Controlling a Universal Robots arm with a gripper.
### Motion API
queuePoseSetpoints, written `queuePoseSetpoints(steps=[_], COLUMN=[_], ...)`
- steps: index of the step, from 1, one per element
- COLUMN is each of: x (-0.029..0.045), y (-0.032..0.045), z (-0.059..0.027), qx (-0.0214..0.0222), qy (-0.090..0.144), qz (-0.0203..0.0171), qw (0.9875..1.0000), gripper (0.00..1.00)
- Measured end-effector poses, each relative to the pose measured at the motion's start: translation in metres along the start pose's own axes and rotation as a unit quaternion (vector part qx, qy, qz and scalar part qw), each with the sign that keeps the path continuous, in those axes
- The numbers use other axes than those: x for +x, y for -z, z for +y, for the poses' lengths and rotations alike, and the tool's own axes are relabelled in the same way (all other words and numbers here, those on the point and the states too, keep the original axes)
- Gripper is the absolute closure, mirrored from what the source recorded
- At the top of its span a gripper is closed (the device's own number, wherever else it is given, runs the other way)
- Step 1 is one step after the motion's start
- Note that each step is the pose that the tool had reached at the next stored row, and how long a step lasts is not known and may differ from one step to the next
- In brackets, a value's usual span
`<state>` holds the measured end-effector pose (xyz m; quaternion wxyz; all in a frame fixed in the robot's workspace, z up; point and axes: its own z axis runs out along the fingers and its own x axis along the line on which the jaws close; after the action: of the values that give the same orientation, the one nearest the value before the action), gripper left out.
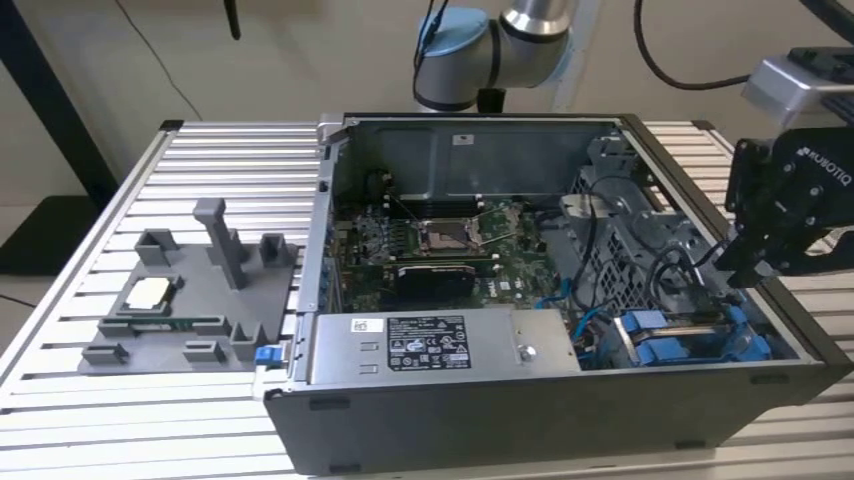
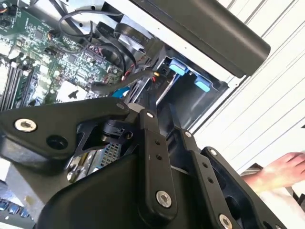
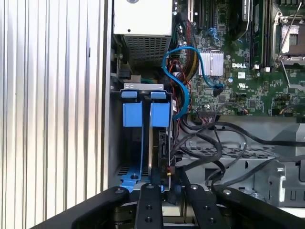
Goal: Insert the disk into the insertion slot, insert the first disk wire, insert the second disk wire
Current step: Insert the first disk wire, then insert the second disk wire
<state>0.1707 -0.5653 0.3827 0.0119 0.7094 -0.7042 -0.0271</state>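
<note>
Gripper (image 3: 169,193) hung right over the near end of the insertion slot (image 3: 143,87), lined up with it for a straight push, I'd guess. It was partly open and not holding anything. Disk (image 3: 159,148) looked seated edge-on in the slot, under one of 2 blue tabs (image 3: 160,113). Beside it were 1 blue cable (image 3: 177,81) and a loose bundle of black cables (image 3: 214,138), probably unplugged disk wires. Farther off was 1 power supply box (image 3: 143,19). Case (image 1: 534,420) lay open on the surface (image 1: 80,400) for top access.
</note>
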Motion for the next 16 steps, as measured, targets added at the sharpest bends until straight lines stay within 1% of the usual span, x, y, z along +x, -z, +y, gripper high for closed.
queuePoseSetpoints(steps=[5,8,12,16], x=[-0.0001,-0.0003,-0.0012,-0.0028], y=[0.0007,0.0009,0.0014,0.0019], z=[-0.0014,-0.0076,-0.0179,-0.0262], qx=[0.0000,-0.0012,-0.0041,-0.0072], qy=[0.000,0.000,0.000,0.000], qz=[0.0003,0.0001,0.0001,0.0001], qw=[1.0000,1.0000,1.0000,1.0000], gripper=[0.73,0.73,0.73,0.73])
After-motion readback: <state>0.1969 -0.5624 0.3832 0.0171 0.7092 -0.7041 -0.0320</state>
